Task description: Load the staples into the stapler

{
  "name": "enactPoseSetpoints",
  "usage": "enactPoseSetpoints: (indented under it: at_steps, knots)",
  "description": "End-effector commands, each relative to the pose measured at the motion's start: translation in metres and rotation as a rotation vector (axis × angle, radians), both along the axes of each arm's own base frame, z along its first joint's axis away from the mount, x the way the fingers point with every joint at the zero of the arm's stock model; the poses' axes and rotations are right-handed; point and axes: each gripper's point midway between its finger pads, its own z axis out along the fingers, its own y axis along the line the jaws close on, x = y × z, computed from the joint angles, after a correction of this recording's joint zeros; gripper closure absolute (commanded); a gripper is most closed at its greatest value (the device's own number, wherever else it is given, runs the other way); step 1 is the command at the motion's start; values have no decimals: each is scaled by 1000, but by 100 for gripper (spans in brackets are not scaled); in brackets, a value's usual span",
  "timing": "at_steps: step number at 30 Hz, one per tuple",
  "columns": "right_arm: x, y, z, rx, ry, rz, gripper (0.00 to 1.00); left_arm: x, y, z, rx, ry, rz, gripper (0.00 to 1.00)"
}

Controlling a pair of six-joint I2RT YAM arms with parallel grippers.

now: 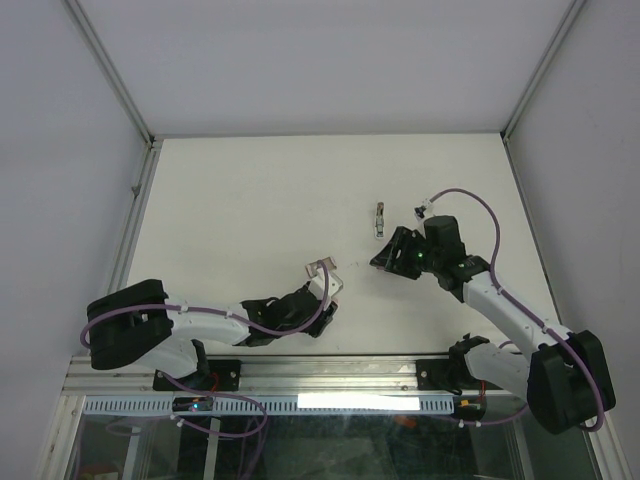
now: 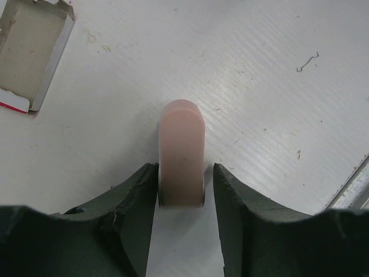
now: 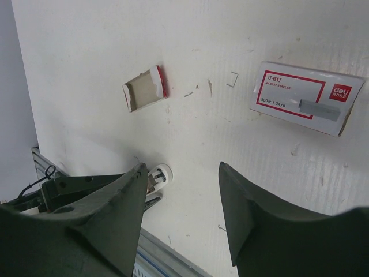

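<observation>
The stapler (image 2: pixel 181 150), a pink oblong, lies on the white table with its near end between the fingers of my left gripper (image 2: pixel 184 168). The left finger is against its side; a thin gap shows at the right finger. In the top view this gripper (image 1: pixel 330 292) sits near the table's front middle. The staples (image 3: pixel 305 98), a flat white box with a red frame, lie right of my right gripper (image 3: pixel 181 167), which hangs open and empty above the table. The staples (image 1: pixel 379 220) are mostly hidden under that gripper (image 1: pixel 386 258) in the top view.
An empty cardboard tray (image 2: pixel 29 52) with a red edge lies ahead and left of the left gripper; the tray (image 3: pixel 144 89) shows in the right wrist view too. A loose bent staple (image 2: pixel 307 62) lies to the right. The table's metal front rail (image 1: pixel 330 372) runs close behind both arms.
</observation>
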Motion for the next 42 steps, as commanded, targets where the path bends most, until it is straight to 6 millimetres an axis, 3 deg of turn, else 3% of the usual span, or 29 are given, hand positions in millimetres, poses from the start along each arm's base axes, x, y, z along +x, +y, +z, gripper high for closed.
enactPoseSetpoints:
  at_steps: [1, 7, 12, 14, 17, 21, 32, 35, 36, 38, 42]
  knots:
    - [6, 3, 15, 33, -69, 22, 44, -13, 1, -5, 28, 37, -23, 59]
    - [3, 3, 18, 48, -66, 30, 44, -21, -3, -2, 20, 39, -45, 79]
    - [-21, 33, 42, 219, -69, 228, 29, -18, -19, 25, -53, -6, -56, 100]
    - [-32, 41, 48, 277, -49, 281, 14, -16, -29, 46, -117, -30, -63, 100]
    - [-48, 50, 47, 306, 3, 331, 2, -14, -43, 78, -221, -62, -82, 100]
    - [-62, 58, 35, 304, 62, 358, 1, -16, -55, 105, -305, -81, -111, 100]
    - [-91, 72, 29, 325, 141, 484, 1, -15, -59, 129, -372, -104, -114, 100]
    - [-98, 77, 27, 355, 178, 520, 9, -15, -58, 133, -384, -110, -111, 100]
    - [-101, 78, 27, 365, 193, 525, 17, -14, -58, 135, -389, -114, -109, 100]
    - [-100, 79, 27, 367, 193, 519, 38, -14, -57, 136, -390, -117, -110, 100]
    - [-100, 82, 35, 401, 187, 524, 93, -14, -56, 137, -391, -121, -106, 100]
